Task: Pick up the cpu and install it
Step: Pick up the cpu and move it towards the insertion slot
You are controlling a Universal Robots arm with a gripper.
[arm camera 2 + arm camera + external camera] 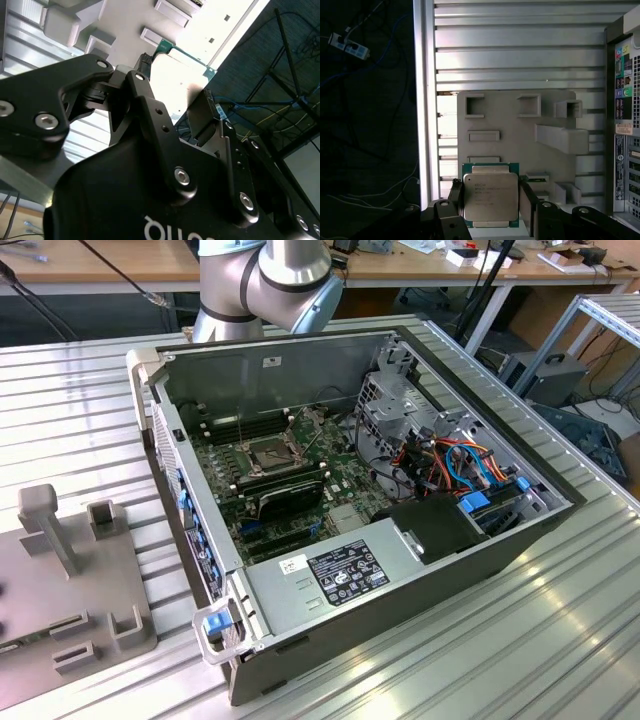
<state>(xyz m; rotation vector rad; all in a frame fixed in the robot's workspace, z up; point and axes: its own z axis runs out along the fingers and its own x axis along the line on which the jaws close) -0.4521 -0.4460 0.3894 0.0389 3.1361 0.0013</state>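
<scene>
In both wrist views my gripper (pixel 490 201) (pixel 176 80) is shut on the cpu (pixel 490 196), a flat square chip with a silver-grey top and a green rim. Its black fingers (pixel 454 201) press the chip's two opposite edges. The chip hangs well above a grey fixture plate (pixel 520 135), and its green edge (pixel 186 54) shows between the fingers in the second wrist view. In the exterior view, the square socket (pixel 270 452) with a metal frame and dark centre sits on the green motherboard inside the open computer case (pixel 190 540).
The grey fixture plate (pixel 60 580) with raised blocks lies on the ribbed metal table at the exterior view's left. A grey power-supply box (pixel 330 575) and a drive cage with cables (pixel 440 460) fill the case. The arm's joint (pixel 265 285) rises behind it.
</scene>
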